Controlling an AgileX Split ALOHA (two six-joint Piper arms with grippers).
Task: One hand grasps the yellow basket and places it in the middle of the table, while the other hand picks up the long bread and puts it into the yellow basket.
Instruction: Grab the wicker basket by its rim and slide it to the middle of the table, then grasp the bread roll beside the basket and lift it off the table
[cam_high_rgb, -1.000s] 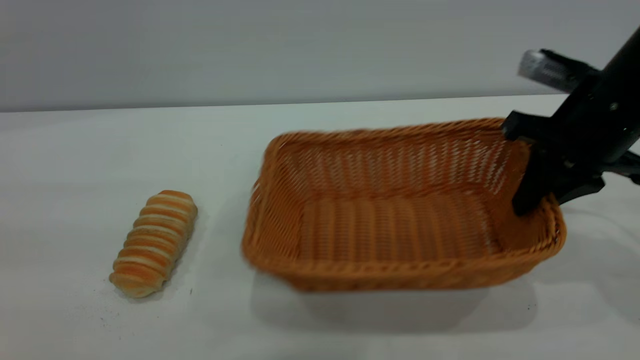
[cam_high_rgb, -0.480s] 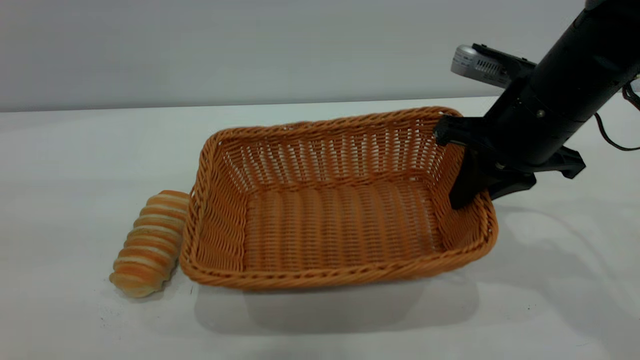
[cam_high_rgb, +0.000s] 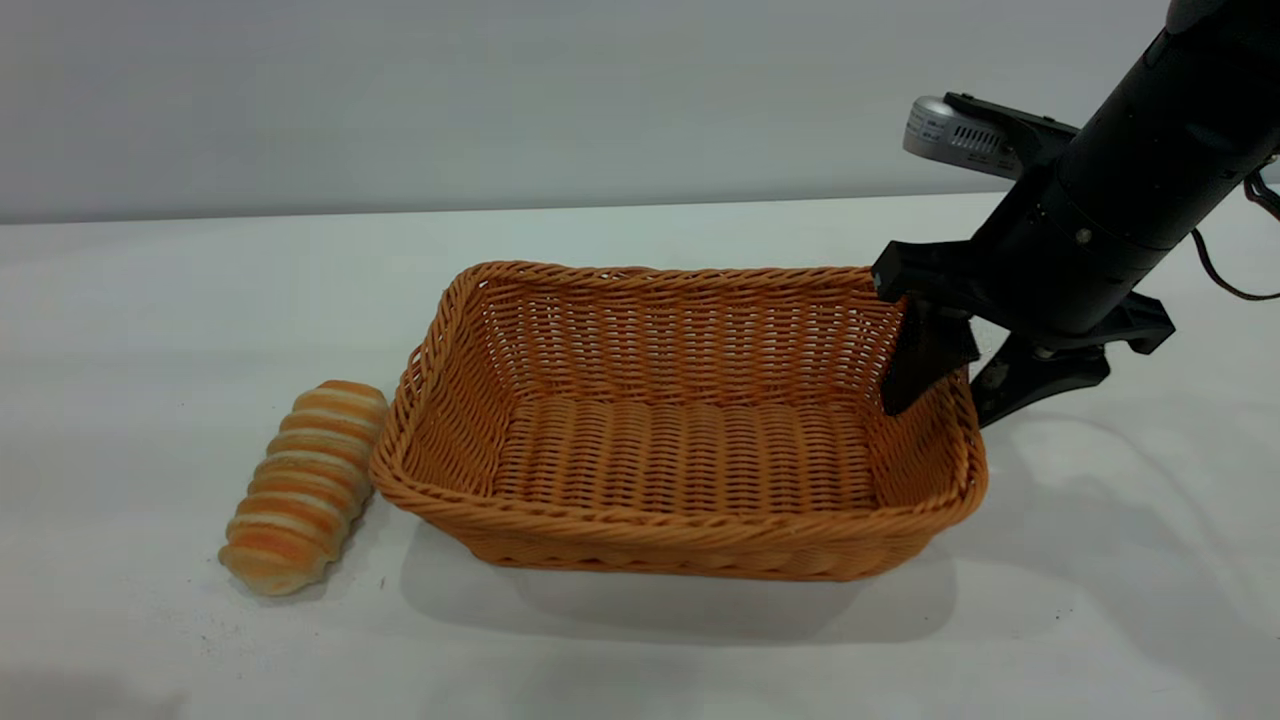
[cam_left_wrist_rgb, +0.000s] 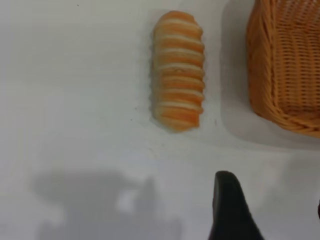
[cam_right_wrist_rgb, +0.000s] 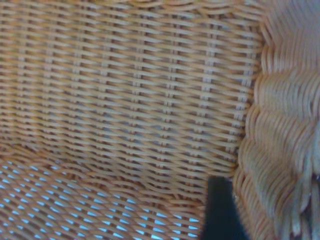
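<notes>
- One yellow basket sits flat near the middle of the table, its long side facing the outside camera.
- The right gripper straddles the basket's short wall at 3 o'clock, one finger inside and one outside with the wicker between them; the jaws look spread a little, and I cannot tell whether they pinch it or have let go.
- One long bread lies on the table at 9 o'clock from the basket, its far end just beside the rim; touching or not is unclear.
- The left gripper hangs above the table near the bread; only one dark fingertip shows, so its state is unknown.
- Likely risk: if the right arm lifts while pinching, the basket tips or drags.
- Likely risk: the rim crowds the bread, so a finger could snag wicker.
- Count: one basket, one bread, two grippers.
</notes>
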